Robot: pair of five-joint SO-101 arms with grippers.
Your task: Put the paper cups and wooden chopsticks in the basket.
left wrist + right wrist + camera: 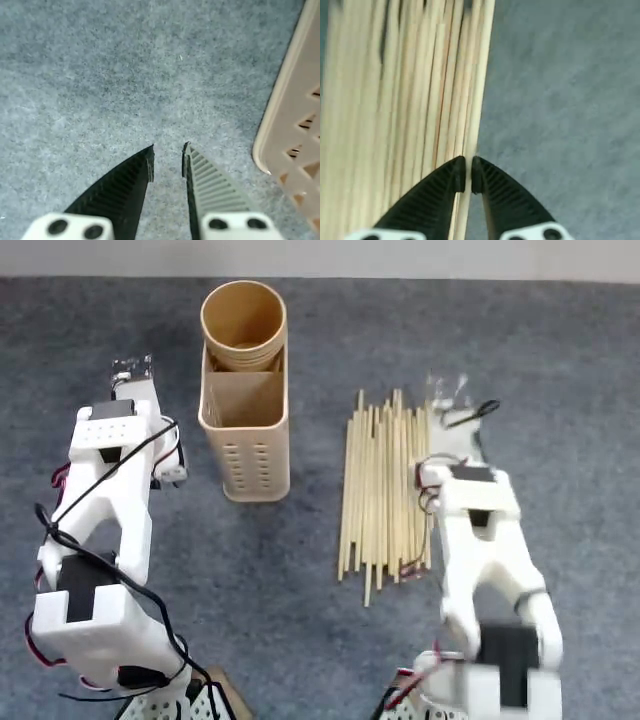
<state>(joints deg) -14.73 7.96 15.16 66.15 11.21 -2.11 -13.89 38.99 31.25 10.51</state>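
Right gripper [468, 172]: jaws pinched on the edge stick of the wooden chopsticks [410, 100], which lie near the basket [245, 475], not touching. Left gripper [167, 160]: slightly apart, empty, beside the basket. Paper cups [243, 325] sit inside. I judge the risk to be a thin tip-pinch: the stick pivots or slips on lift.

Soft, even light over the grey mat [560, 360] — faint shadows beside the basket [245, 455]

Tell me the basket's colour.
The basket is beige with small cut-outs; the high view shows it best.
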